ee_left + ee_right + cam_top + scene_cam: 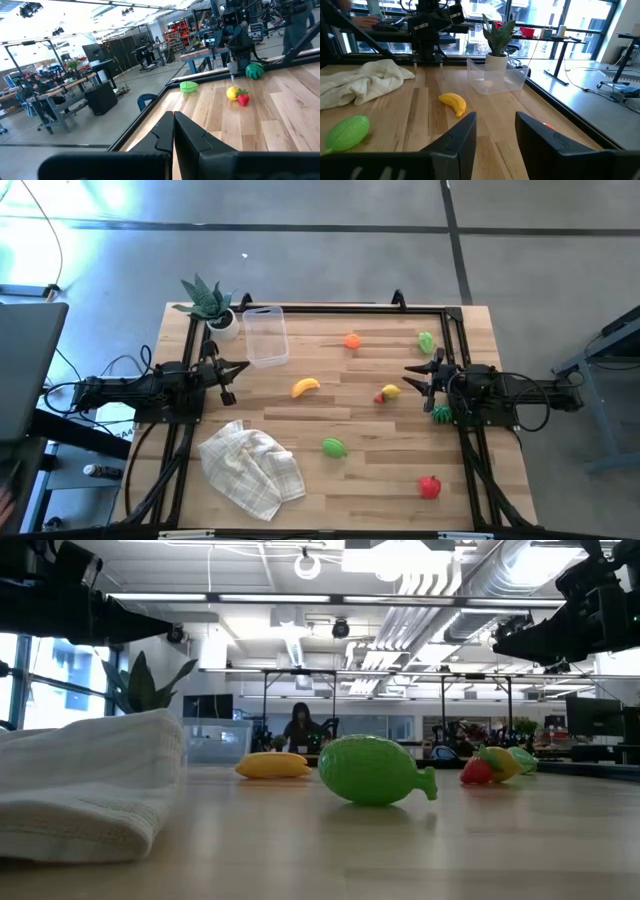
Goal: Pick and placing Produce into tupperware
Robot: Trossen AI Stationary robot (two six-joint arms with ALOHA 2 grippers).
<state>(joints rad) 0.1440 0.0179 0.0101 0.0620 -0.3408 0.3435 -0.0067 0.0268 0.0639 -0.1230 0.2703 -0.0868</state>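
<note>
While both arms are parked at table sides, nothing is held. Right gripper (412,378) is seen partly open, empty, just beside lemon (390,391). Left gripper (236,379) is seen pinched closed, empty, near tupperware (265,335). Tub is left empty, far left. Banana (305,386), orange (352,340), green fruit (334,447), red fruit (430,487) are scattered on table (360,490).

The clear rectangular plastic tub (265,335) stands near the far edge of the wooden slatted table (360,480), toward the left, just beside the potted spiky green plant (207,302) at the far left corner; the yellow toy banana (305,387) lies near the middle; the crumpled checked white cloth (251,466) lies near the front left; the round green toy fruit (334,447) sits to its right; the red toy pepper (429,487) rests at the front right; the small orange toy fruit (352,341) lies toward the far edge.
</note>
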